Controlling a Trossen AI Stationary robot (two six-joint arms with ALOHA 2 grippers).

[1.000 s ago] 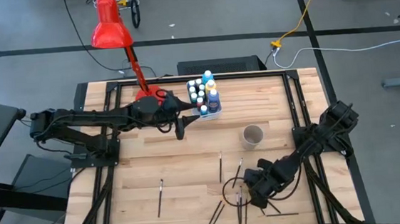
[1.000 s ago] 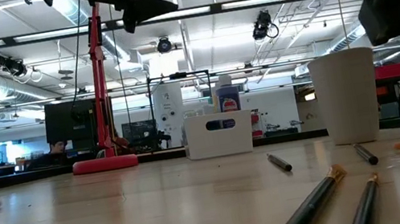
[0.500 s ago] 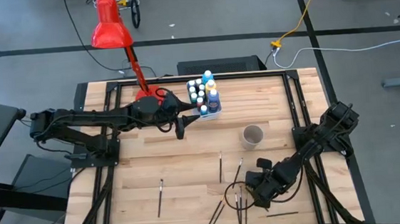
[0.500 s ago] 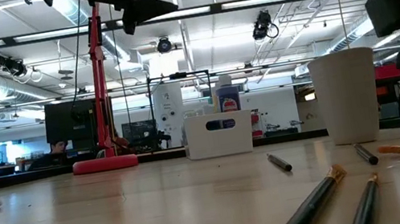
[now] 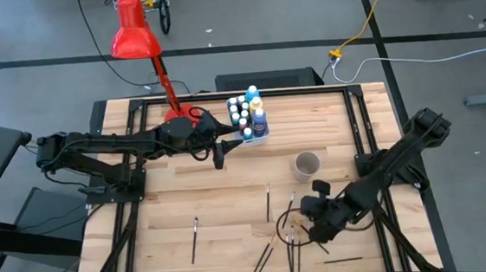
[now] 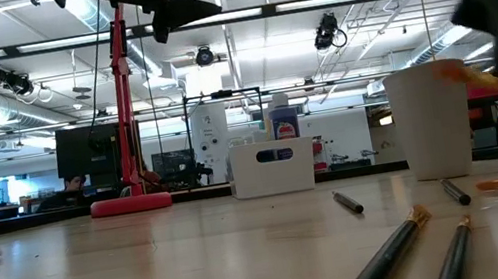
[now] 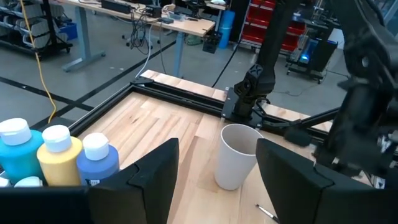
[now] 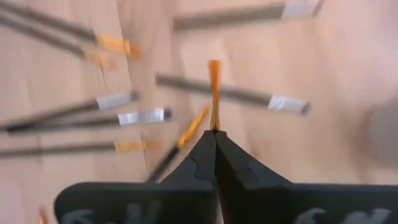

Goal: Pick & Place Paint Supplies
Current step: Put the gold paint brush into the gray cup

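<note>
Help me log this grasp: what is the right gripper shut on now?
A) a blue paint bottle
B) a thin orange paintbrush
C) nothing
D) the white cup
B: in the right wrist view the right gripper is closed, with a thin orange paintbrush sticking out from between its fingertips above the brushes left on the table.

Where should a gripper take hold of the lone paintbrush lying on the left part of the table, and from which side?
Grip the lone paintbrush at mid-handle, coming straight down from above, fingers set across its length. It lies flat on the wooden table with bare wood on both sides, so nothing crowds the fingers.
</note>
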